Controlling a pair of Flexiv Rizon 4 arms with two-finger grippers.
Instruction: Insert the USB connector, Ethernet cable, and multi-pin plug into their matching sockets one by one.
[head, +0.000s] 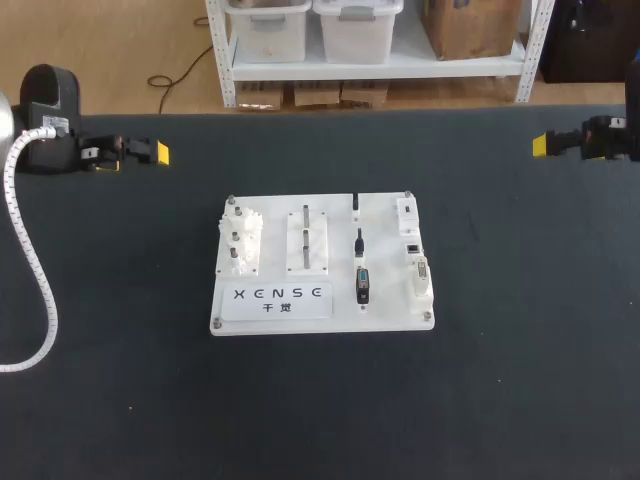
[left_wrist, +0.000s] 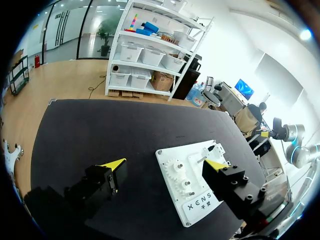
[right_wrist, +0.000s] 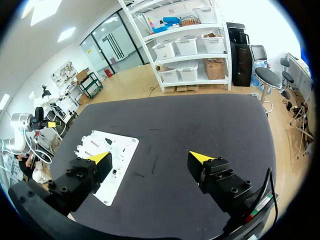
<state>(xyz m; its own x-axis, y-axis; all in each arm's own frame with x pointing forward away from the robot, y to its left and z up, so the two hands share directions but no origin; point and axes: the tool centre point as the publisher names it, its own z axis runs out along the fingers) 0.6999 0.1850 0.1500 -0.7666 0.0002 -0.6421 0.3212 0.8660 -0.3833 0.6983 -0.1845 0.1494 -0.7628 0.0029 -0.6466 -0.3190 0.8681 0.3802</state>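
A white board lies in the middle of the black table. Three dark plugs stand in a column right of its centre: a small one at the back, a second in the middle, and the wide multi-pin plug in front. White sockets line the board's right edge. My left gripper hovers at the far left, open and empty, well away from the board. My right gripper is at the far right, also open and empty, with the board off to the left of its fingers.
White gears and a slotted block take up the board's left half, with a label plate in front. A white ribbed hose from my left arm loops over the table's left side.
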